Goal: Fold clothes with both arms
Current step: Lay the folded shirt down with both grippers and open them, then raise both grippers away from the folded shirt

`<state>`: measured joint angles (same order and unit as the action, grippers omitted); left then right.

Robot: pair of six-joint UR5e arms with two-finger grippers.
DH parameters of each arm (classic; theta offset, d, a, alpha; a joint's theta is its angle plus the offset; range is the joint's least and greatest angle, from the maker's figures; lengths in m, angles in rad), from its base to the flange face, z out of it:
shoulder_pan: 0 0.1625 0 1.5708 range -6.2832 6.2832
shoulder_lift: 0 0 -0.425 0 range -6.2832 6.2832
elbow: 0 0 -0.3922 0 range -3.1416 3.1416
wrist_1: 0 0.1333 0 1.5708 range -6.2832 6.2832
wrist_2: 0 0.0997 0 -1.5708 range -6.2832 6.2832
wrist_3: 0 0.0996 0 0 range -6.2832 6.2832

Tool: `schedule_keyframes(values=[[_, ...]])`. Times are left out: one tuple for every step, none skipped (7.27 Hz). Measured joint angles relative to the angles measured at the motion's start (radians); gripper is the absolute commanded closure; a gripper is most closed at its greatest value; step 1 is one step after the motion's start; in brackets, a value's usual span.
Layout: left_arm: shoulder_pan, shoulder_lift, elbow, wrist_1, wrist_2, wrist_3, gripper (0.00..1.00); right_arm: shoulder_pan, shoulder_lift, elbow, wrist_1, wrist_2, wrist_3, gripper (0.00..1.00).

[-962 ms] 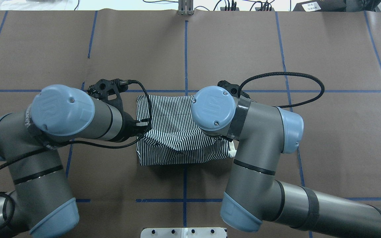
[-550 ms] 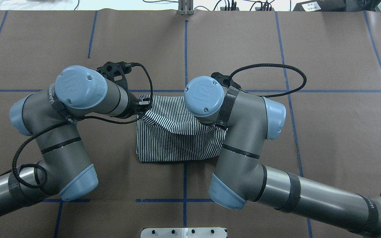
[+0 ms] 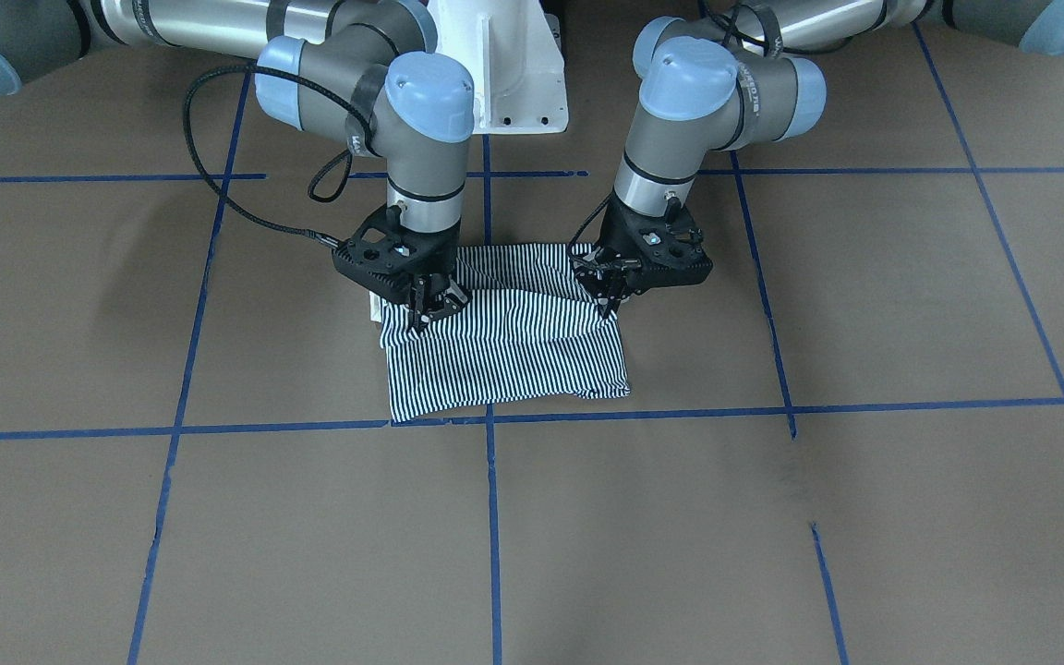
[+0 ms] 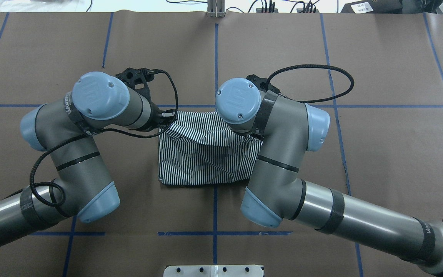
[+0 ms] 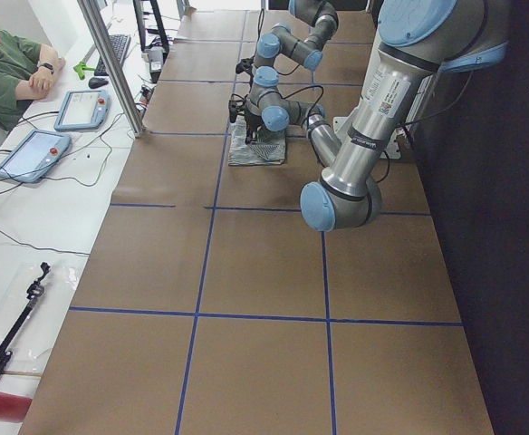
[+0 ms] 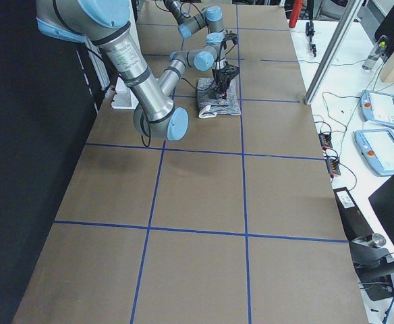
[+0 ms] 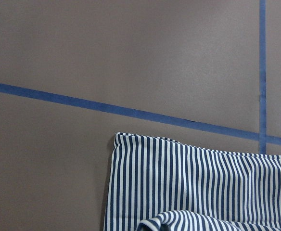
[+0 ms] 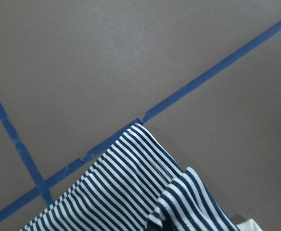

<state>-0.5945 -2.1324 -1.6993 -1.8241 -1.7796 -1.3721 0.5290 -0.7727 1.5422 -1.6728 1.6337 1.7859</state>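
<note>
**Shirt** [image 4: 206, 161]: folded to a striped rectangle on the tabletop [image 4: 379, 57]. It lies about midway between the left and right ends and between the robot-side and far edges. The far edge lies just beside a blue tape line [image 4: 379, 106], and in the right wrist view one corner touches that line. A crossing tape line passes under the shirt's middle.

**Top layer:** raised off the lower layer at both sides. Between the two grippers it sags in a curved drape across the shirt's width.

**Left gripper** [image 3: 609, 297]: pointing down over the shirt's left side, fingers clamped on the raised fold.

**Right gripper** [image 3: 423, 312]: pointing down over the shirt's right side, fingers pinched on the same fold. In the overhead view its wrist hides it.

**Collar** [image 3: 372, 309]: a cream patch at the shirt's right edge, just beside the right gripper.

**Base** [image 3: 504, 74]: white, at the robot-side edge, well apart from the shirt.
</note>
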Motion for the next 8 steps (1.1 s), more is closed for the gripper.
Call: schedule_keyframes(values=[[0.0,-0.003,0.017,-0.012,0.0,0.002,1.0,0.008,0.006,-0.033,0.039,0.0,-0.009,1.0],[-0.001,-0.005,0.026,-0.018,0.0,0.005,0.79,0.013,0.009,-0.053,0.062,0.0,-0.017,0.81],[-0.001,-0.005,0.03,-0.02,-0.001,0.015,0.01,0.016,0.01,-0.065,0.071,0.0,-0.032,0.01],[-0.002,-0.005,0.031,-0.024,-0.001,0.059,0.0,0.018,0.011,-0.07,0.073,-0.003,-0.063,0.0],[-0.01,0.001,0.031,-0.037,-0.002,0.131,0.0,0.02,0.013,-0.071,0.071,-0.01,-0.1,0.0],[-0.032,0.013,0.028,-0.058,-0.004,0.196,0.0,0.022,0.019,-0.066,0.07,-0.015,-0.138,0.0],[-0.06,0.025,0.024,-0.069,-0.007,0.26,0.0,0.021,0.025,-0.053,0.069,-0.017,-0.178,0.0],[-0.082,0.031,0.024,-0.074,-0.009,0.302,0.0,0.001,0.022,-0.03,0.068,-0.026,-0.212,0.0]])
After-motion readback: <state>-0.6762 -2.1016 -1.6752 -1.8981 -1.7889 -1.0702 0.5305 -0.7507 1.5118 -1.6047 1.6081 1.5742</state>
